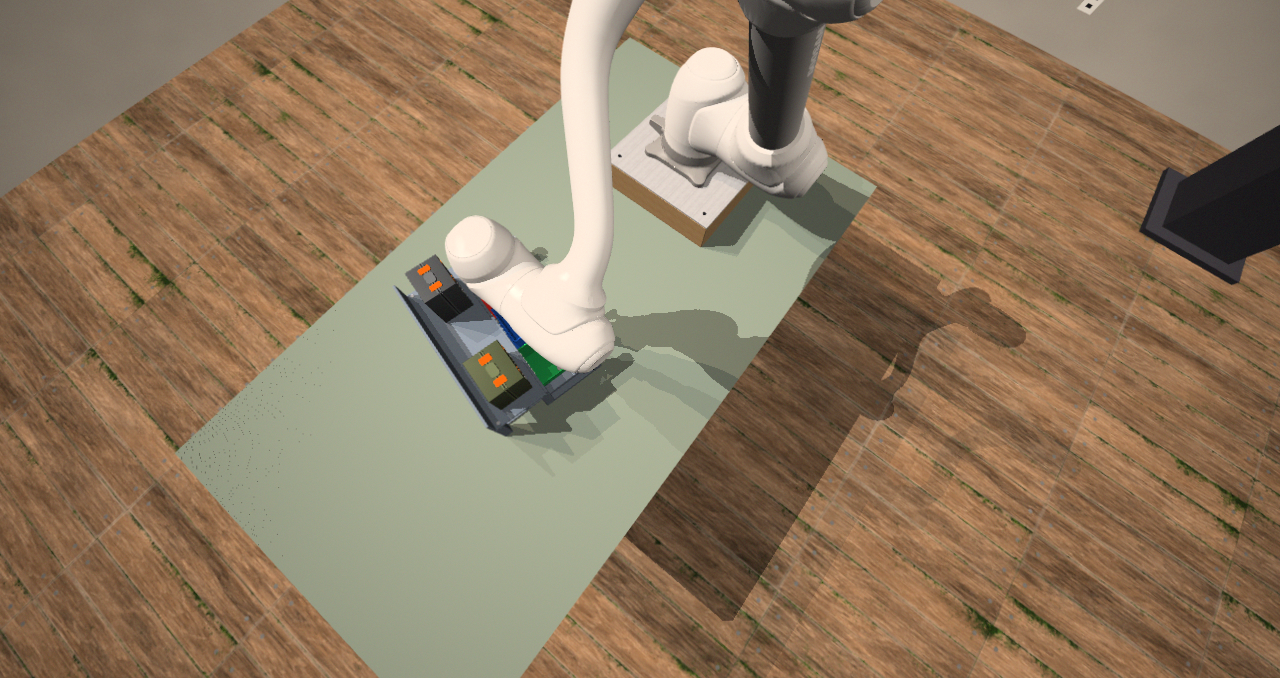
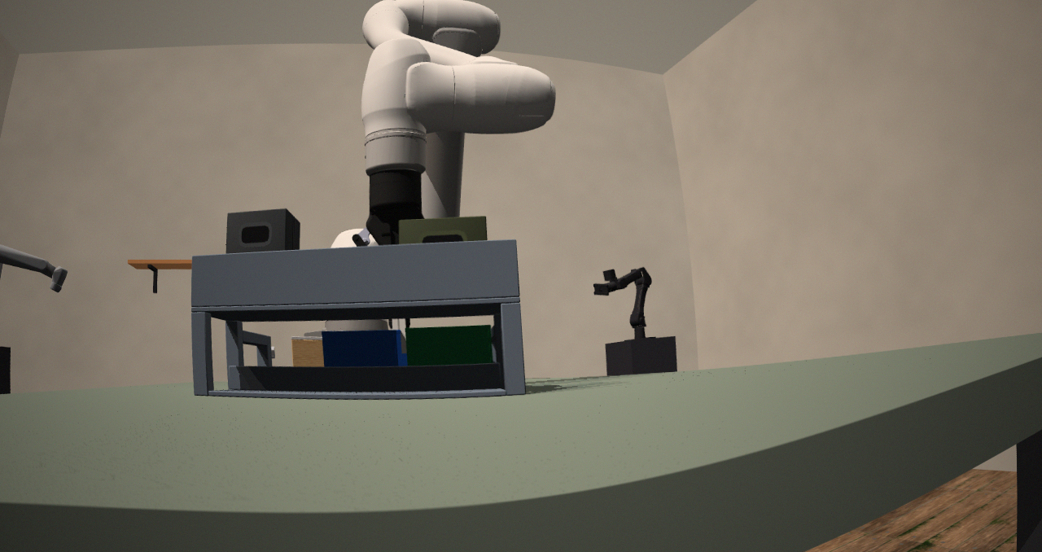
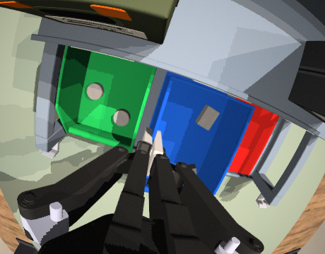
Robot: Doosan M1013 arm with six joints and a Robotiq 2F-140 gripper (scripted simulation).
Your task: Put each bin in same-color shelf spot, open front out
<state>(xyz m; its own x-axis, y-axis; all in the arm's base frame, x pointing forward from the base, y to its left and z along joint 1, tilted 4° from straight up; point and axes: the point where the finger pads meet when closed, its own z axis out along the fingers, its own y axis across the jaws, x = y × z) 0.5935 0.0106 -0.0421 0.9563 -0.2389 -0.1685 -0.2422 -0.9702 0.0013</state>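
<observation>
In the wrist view my gripper (image 3: 150,139) is shut on the left side wall of the blue bin (image 3: 191,102) (image 2: 361,348) near its front; one fingertip is outside the wall, one inside. The blue bin holds a grey block (image 3: 208,117). Its back is under the shelf's upper board, its front sticks out past the shelf front, and it sits beside a red area (image 3: 254,137), partly covering it. The green bin (image 3: 106,102) (image 2: 448,344) is in the left spot, open front outward, with two round grey parts inside. The colored marks under both bins are hidden. No red bin can be made out.
The grey shelf (image 2: 355,279) (image 3: 42,106) has a low upper board. An olive box (image 1: 496,374) (image 2: 442,228) (image 3: 99,17) and a dark box (image 1: 438,289) (image 2: 262,231) (image 3: 314,81) stand on top. Side posts flank the spots.
</observation>
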